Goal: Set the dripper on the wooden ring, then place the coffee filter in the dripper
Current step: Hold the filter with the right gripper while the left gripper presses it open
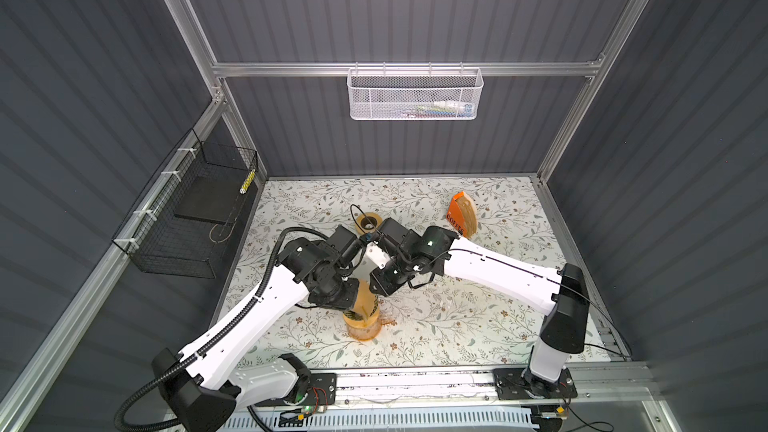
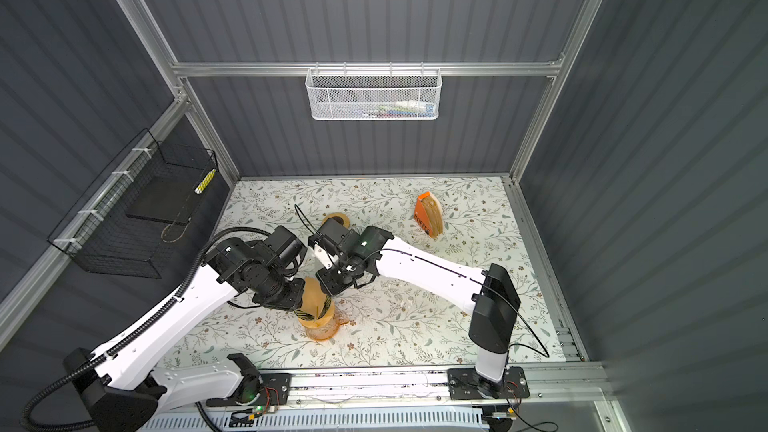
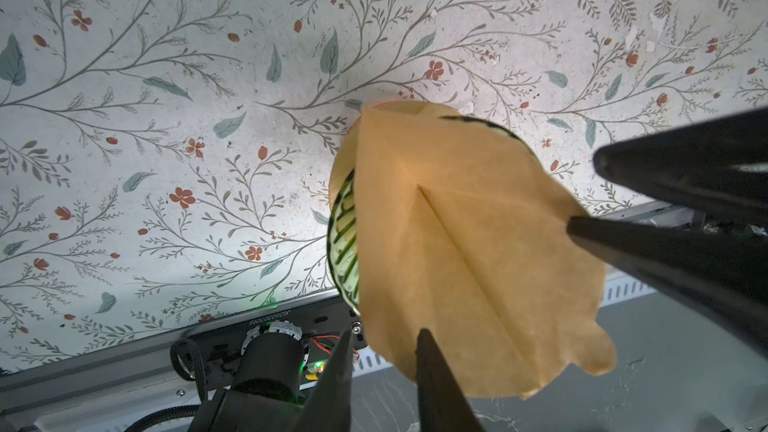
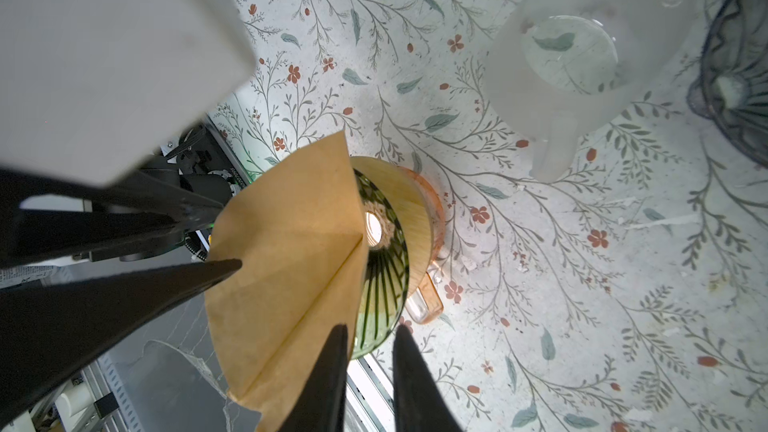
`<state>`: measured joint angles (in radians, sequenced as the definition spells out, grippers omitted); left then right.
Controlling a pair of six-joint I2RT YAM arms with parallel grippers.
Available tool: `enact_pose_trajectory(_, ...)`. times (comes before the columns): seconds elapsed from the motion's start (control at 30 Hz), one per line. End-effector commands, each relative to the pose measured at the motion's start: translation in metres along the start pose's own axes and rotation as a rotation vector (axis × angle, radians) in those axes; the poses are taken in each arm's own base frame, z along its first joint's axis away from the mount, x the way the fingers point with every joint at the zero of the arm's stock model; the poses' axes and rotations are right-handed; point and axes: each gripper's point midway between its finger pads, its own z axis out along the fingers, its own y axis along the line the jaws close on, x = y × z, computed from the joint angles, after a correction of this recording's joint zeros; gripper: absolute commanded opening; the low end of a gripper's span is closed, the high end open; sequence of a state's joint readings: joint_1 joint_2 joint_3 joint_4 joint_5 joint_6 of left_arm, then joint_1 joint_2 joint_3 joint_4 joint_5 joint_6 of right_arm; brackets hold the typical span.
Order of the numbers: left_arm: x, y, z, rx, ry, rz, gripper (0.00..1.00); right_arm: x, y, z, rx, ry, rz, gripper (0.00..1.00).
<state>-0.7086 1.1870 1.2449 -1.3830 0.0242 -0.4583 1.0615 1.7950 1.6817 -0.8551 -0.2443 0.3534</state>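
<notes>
The brown paper coffee filter stands tilted over the green ribbed glass dripper, its tip down by the dripper's hole. The dripper sits on an amber server near the table's front middle. In the left wrist view my left gripper has its jaws apart, with the filter's rim lying across the gap. My right gripper also shows a gap; one of its fingers overlaps the filter's edge, and only dripper and rail show between them. In both top views the two wrists flank the filter.
An orange box of filters stands at the back right, a round wooden ring behind the arms. A frosted clear pitcher and a dark ribbed glass vessel sit close by. A black wire basket hangs left, a white mesh basket at the back.
</notes>
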Motion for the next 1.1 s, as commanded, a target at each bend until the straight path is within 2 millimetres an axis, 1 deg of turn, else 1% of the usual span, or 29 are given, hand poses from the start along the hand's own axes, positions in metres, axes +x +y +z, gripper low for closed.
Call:
enact_pose_trajectory(0.0, 0.004, 0.002, 0.0, -0.002, -0.012, -0.009, 0.28, 0.002, 0.003, 0.002, -0.001, 0.025, -0.007, 0.2)
enact_pose_trajectory(0.17, 0.007, 0.003, 0.003, -0.002, -0.009, -0.012, 0.28, 0.003, 0.003, 0.006, 0.0, 0.036, -0.004, 0.16)
enact_pose_trajectory(0.43, 0.009, 0.004, 0.009, -0.002, -0.003, -0.011, 0.27, 0.005, 0.001, 0.008, 0.017, 0.041, -0.002, 0.15)
enact_pose_trajectory(0.67, 0.008, 0.006, 0.011, -0.009, -0.008, -0.012, 0.27, 0.007, -0.005, 0.012, 0.054, 0.049, -0.006, 0.14)
enact_pose_trajectory(0.77, 0.006, 0.006, 0.006, -0.011, -0.022, -0.01, 0.27, 0.008, -0.006, 0.014, 0.067, 0.055, -0.01, 0.14)
enact_pose_trajectory(0.93, 0.0, 0.006, -0.01, -0.017, -0.064, -0.013, 0.27, 0.006, -0.005, 0.014, 0.073, 0.055, -0.019, 0.14)
enact_pose_trajectory(1.07, -0.002, 0.005, -0.018, -0.007, -0.084, -0.012, 0.27, 0.005, -0.005, 0.014, 0.076, 0.055, -0.021, 0.14)
